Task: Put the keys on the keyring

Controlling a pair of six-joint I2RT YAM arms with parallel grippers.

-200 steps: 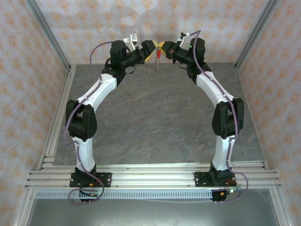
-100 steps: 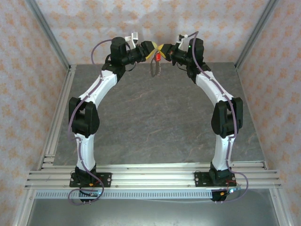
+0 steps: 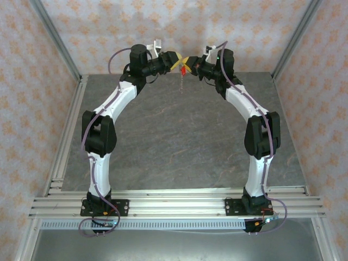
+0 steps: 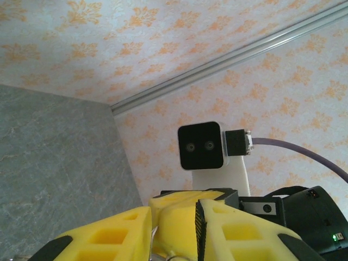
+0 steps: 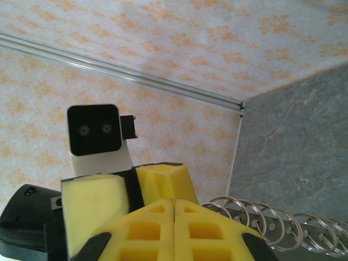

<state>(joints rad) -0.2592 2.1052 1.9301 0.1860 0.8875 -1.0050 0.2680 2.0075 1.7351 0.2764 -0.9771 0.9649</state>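
Right claw [image 3: 191, 61]: pressed closed on red key [image 3: 184, 68], raised above the far end of the tabletop [image 3: 179, 136]. Keyring chain [image 3: 181, 81]: dangles beneath the key, off the tabletop. Left claw [image 3: 175, 60]: fingers narrowly apart, meeting right claw tip to tip; hold cannot be told.

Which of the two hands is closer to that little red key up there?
The right hand, narrowly: the red key sits just under its shut fingertips. The left hand faces it from the other side, its tips just beside the key.
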